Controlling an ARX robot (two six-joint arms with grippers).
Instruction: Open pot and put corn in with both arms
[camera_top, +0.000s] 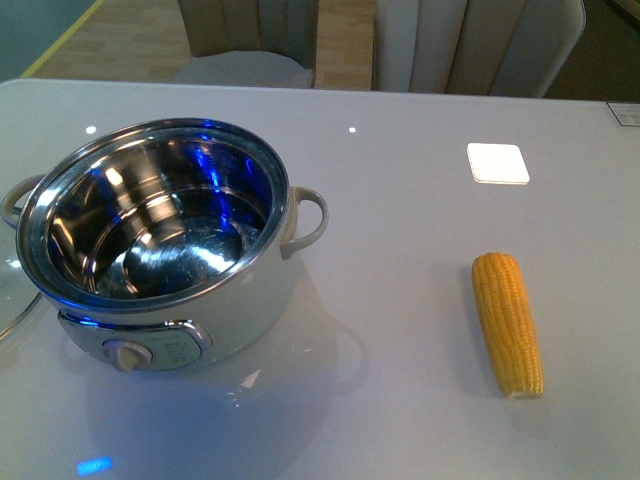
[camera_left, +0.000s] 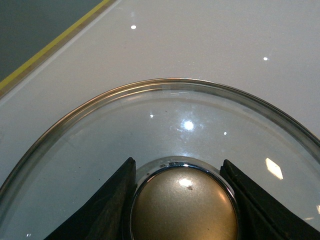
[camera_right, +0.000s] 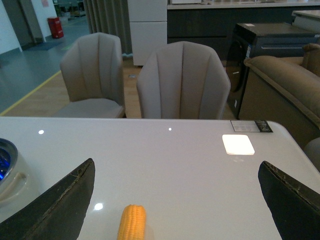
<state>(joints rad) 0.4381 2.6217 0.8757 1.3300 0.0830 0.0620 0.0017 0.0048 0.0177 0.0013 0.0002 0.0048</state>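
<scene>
The white pot (camera_top: 170, 250) stands open at the left of the table in the front view, its steel inside empty; its edge shows in the right wrist view (camera_right: 6, 165). The yellow corn (camera_top: 507, 322) lies on the table to the right, also in the right wrist view (camera_right: 132, 223). My left gripper (camera_left: 182, 200) is shut on the gold knob of the glass lid (camera_left: 150, 130), held over the table; the lid's rim (camera_top: 12, 320) shows left of the pot. My right gripper (camera_right: 175, 200) is open above the table, behind the corn's blunt end. Neither arm shows in the front view.
A white square patch (camera_top: 497, 163) lies on the table beyond the corn. Two grey chairs (camera_right: 182, 82) stand at the table's far edge. A sofa (camera_right: 285, 90) is at the right. A yellow floor line (camera_left: 50, 47) runs past the table's left edge.
</scene>
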